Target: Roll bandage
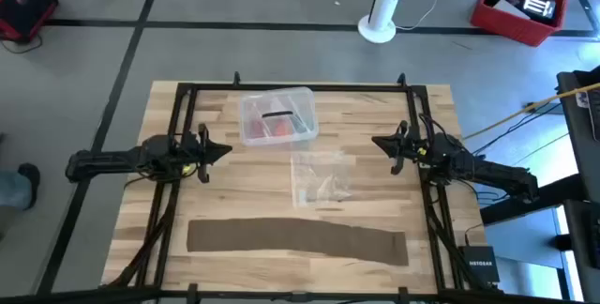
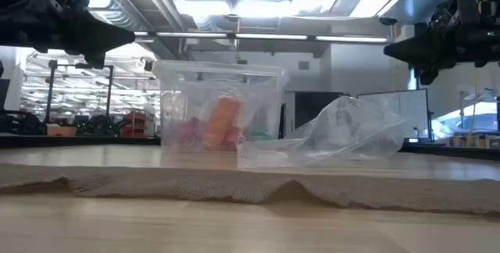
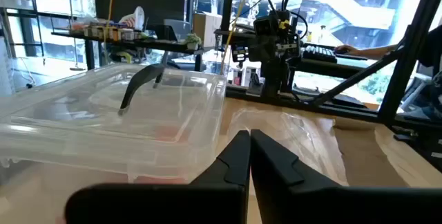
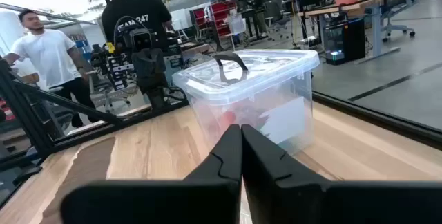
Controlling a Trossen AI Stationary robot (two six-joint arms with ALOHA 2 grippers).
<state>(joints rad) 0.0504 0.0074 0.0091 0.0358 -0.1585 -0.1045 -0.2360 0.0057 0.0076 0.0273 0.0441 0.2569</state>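
Bandage (image 1: pixel 298 239) lies flat, unrolled, along the desk (image 1: pixel 225 182) near edge, 6 o'clock, w/ a small ridge mid-strip. Past it, centre: clear bag (image 1: pixel 323 177), then clear box (image 1: pixel 277 115) w/ red contents at 12. Left claw (image 1: pixel 223 149) at 9, right claw (image 1: pixel 378 142) at 3, both clenched, empty, raised, well apart from the strip. Rolling not begun, I'd say; next needs a claw to drop to one end & pinch it.
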